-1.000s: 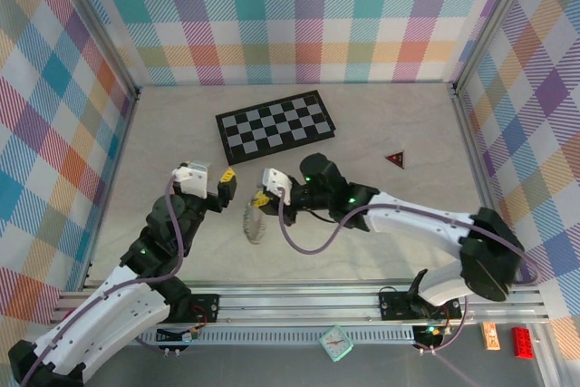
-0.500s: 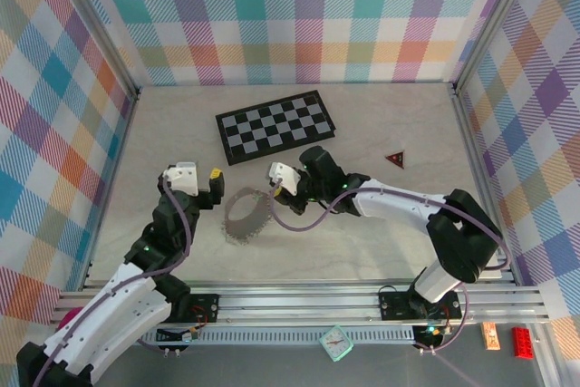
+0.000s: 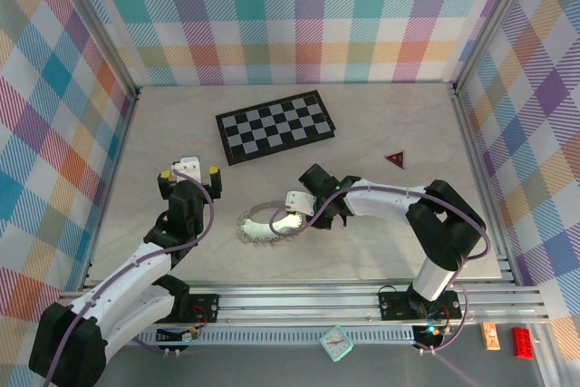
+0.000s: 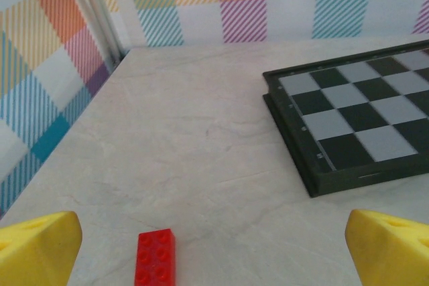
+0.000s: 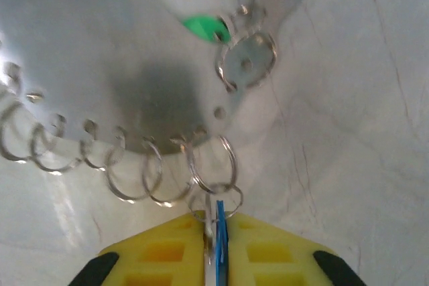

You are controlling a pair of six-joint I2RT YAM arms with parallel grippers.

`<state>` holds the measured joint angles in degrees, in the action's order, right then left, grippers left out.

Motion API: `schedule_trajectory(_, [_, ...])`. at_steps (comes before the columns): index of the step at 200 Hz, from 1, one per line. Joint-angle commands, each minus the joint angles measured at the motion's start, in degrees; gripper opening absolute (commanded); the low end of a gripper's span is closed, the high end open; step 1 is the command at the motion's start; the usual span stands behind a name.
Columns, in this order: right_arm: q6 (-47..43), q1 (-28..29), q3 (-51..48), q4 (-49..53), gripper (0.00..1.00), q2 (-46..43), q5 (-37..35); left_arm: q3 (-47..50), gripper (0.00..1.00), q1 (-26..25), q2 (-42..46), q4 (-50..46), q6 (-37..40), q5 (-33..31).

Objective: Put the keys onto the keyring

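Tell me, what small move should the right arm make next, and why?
Probably open the right tool and back away: the blue key pinched in it already seems hooked among the small loops of the keyring, which lies flat on the table near the green key.

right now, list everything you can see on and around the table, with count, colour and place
black-and-white chessboard: 1, black and pale grey, far middle of the table
dark red triangle: 1, dark red, right of the chessboard, apart from it
silver wire keyring: 1, silver, fringed with small rings, near middle
tiny green-headed key: 1, green, among the keyring's rings
tiny blue-headed key: 1, blue, between the right gripper's fingers
small red studded block: 1, red, just ahead of the left gripper
small teal square object: 1, teal, below the front rail
red brick: 1, red, off the table, near right
left gripper: 1, yellow fingertips, open
right gripper: 1, yellow fingers, shut on the blue key
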<state>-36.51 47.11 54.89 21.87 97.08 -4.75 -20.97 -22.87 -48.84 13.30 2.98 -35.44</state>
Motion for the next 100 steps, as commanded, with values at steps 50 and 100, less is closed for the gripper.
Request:
schedule_trajectory(50, [5.1,-9.8,-4.2,1.3,0.46,-9.1,1.4,1.8,1.00,6.5,-5.0,6.7,-3.0,5.7])
schedule_trajectory(100, [23.1,-27.6,-21.6,-33.2,0.51,-27.1,0.4,3.5,1.00,10.9,-10.5,15.4,-4.0,11.9])
